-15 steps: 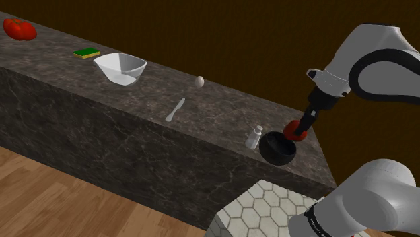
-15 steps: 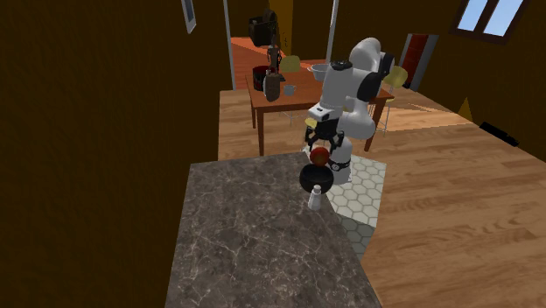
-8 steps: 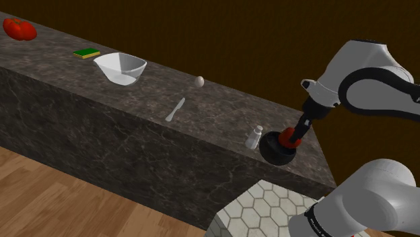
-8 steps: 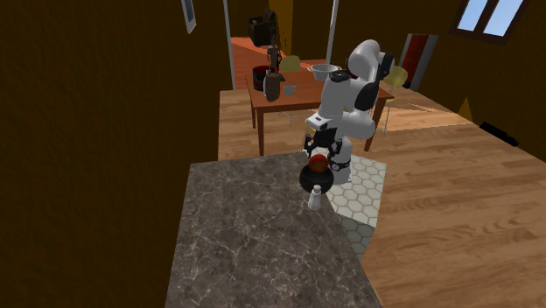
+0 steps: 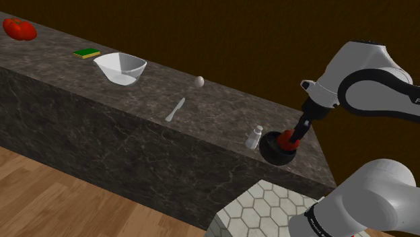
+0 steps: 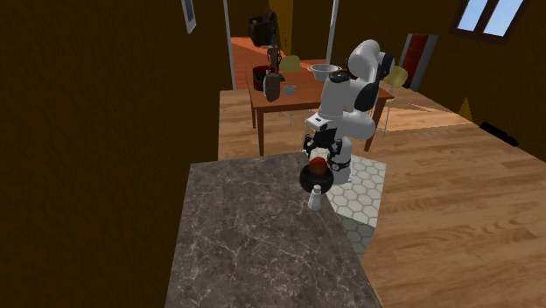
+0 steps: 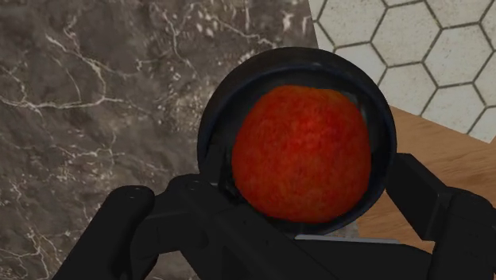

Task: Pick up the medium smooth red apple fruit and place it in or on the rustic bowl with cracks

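since the gripper [image 5: 294,134] is open low over the bowl [image 5: 274,153] in the shoulder view, a crooked retreat could clip the shaker [image 5: 254,137] just beside it; in the second exterior view the bowl [image 6: 315,181] sits near the counter [image 6: 254,254] end, so a nudge might slide it off; in the wrist view the fingers [image 7: 199,208] stand open, clear of the apple [image 7: 302,153] within the bowl's rim, which they may catch on rising

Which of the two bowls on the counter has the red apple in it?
The black bowl at the counter's end nearest the stand: the apple lies within its rim, under the hand. The white bowl stands beside the green sponge.
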You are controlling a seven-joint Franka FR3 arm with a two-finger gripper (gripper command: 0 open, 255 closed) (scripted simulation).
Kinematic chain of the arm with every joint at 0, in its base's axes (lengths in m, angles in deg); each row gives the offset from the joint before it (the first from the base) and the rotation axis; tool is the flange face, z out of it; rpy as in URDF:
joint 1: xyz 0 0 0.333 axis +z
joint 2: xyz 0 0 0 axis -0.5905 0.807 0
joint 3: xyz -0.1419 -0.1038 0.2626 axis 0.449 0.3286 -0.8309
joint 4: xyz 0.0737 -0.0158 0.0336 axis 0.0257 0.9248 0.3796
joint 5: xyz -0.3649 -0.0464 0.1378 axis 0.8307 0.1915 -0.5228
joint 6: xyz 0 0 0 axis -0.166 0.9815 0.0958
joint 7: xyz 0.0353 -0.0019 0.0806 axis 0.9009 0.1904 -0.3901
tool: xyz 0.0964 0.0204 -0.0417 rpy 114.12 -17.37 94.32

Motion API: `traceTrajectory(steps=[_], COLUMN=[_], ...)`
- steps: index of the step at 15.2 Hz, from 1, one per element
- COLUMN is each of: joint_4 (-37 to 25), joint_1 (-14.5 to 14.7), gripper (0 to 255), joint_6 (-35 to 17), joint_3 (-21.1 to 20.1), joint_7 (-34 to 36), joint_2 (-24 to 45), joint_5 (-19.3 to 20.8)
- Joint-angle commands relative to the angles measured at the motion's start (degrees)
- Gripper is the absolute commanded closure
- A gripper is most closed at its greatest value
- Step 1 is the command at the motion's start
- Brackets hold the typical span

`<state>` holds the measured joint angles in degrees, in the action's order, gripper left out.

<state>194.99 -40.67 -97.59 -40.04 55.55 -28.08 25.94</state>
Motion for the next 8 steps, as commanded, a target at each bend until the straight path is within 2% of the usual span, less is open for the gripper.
traceTrajectory(steps=[1, 5, 8], joint_4=[0.0, 0.0, -5.67], joint_1=[0.0, 0.0, 0.36], gripper=[0, 0, 0], joint_6=[0.0, 0.0, 5.9], joint_3=[0.0, 0.0, -0.6], joint_7=[0.0, 0.0, -0.04], joint_2=[0.0, 0.0, -0.22], joint_5=[0.0, 0.0, -0.64])
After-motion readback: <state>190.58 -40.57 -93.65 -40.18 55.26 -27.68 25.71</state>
